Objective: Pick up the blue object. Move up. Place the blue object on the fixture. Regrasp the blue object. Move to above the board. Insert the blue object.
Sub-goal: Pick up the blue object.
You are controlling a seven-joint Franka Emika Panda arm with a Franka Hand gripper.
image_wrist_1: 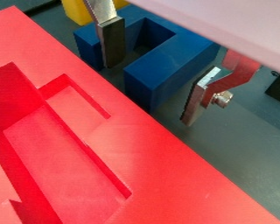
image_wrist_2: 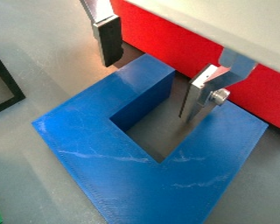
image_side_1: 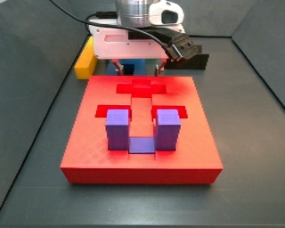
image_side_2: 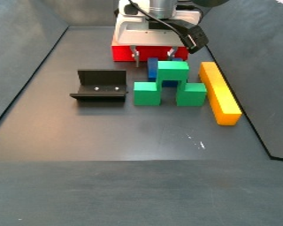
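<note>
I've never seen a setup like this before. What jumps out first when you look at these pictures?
The big red board dominates a side view, with a purple U-shaped block standing in its recess. Behind its far edge the gripper hangs low over the blue object, one finger outside a prong and one in the slot, not yet closed. Beside it sit a green block, a yellow bar and the dark fixture.
</note>
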